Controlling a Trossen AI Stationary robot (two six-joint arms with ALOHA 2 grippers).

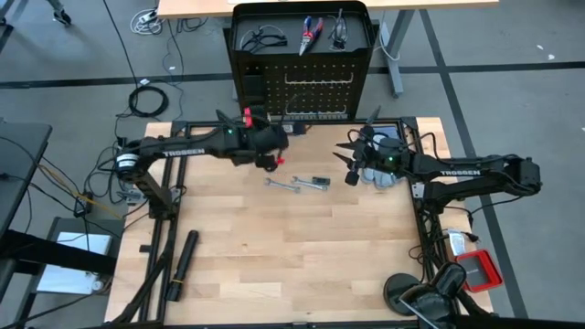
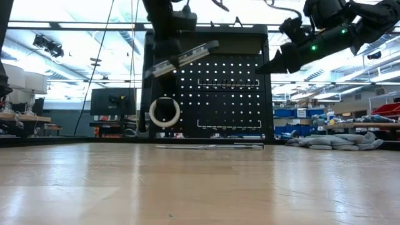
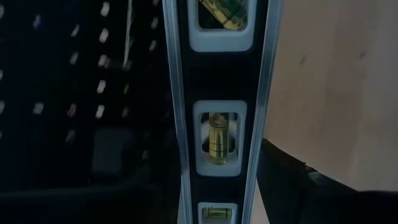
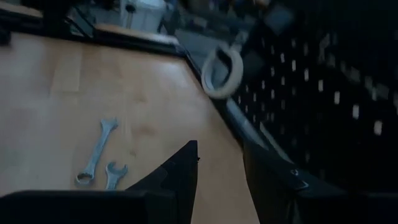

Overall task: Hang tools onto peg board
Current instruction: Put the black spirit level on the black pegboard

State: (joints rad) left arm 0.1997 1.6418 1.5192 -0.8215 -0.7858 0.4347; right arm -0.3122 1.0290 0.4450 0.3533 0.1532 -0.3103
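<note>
The black peg board (image 1: 315, 91) (image 2: 247, 69) stands upright at the table's far edge. A white tape ring (image 2: 164, 112) (image 4: 222, 73) hangs on its face. Glasses (image 1: 259, 38) and red-and-blue pliers (image 1: 311, 32) lie on its top shelf. My left gripper (image 1: 272, 148) (image 2: 166, 55) is in front of the board's left half, shut on a black strip with white windows (image 2: 187, 56) (image 3: 217, 124). My right gripper (image 1: 350, 163) (image 4: 219, 168) hovers open near the board's right half with nothing between its fingers. Two silver wrenches (image 1: 283, 185) (image 4: 96, 152) lie flat on the table. My left gripper comes from above and holds the black strip near its lower end (image 2: 164, 65), as the low view shows. The strip is lifted clear of the table and tilted, its free end (image 2: 212, 45) higher and toward the table's right. The fingers themselves are partly hidden in the wrist view.
A long black cylinder (image 1: 183, 260) lies near the table's front left. A grey heap (image 2: 340, 140) sits at the table's far right by my right arm. Bare wood (image 1: 302, 256) fills the middle and front of the table.
</note>
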